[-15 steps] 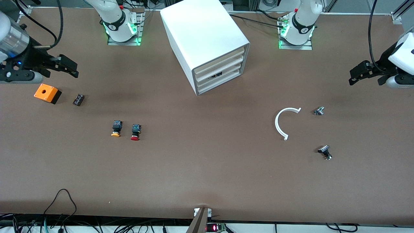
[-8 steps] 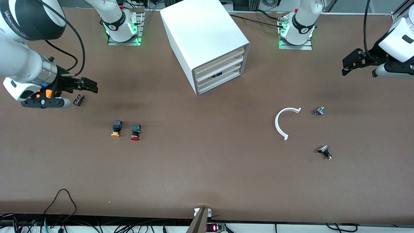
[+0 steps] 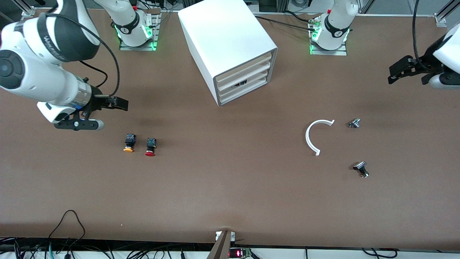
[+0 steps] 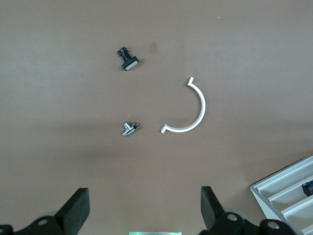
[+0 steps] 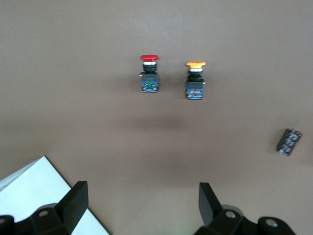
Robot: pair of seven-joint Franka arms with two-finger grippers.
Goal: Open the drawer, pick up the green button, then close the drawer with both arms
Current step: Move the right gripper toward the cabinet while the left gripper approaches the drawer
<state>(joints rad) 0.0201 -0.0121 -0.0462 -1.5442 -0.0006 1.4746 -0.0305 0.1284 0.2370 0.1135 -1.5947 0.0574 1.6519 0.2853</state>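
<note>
Front view: the right end effector (image 3: 120, 104) is being held in the air over bare tabletop (image 3: 230, 187), its two black fingers being kept spread with nothing between them. The cabinet (image 3: 230, 43) is being shown well apart from it, toward the left arm's end of the tabletop. The drawer (image 3: 248, 89), lowest of the stacked cream fronts, is being kept shut, flush with the fronts above it. A small dark thing (image 3: 240, 83) is being glimpsed through a gap just above that drawer's front. Whether this is the button cannot be told.

A yellow-capped button (image 3: 128, 142) and a red-capped button (image 3: 150, 146) are being shown lying side by side on the tabletop, near the right end effector and untouched by it. In the right wrist view both are being seen apart from the spread fingers (image 5: 73, 203), and a small dark component (image 5: 288, 142) is lying to one side of them.

The left end effector (image 3: 397, 70) is being held over the tabletop at the left arm's end, well apart from the cabinet, with its fingers (image 4: 76, 210) likewise being kept wide and empty. A white arc (image 3: 312, 138) and two small metal parts (image 3: 354, 123) (image 3: 361, 169) are lying on the tabletop near it, none being touched. A corner of the cabinet is being caught at the edge of the left wrist view.
</note>
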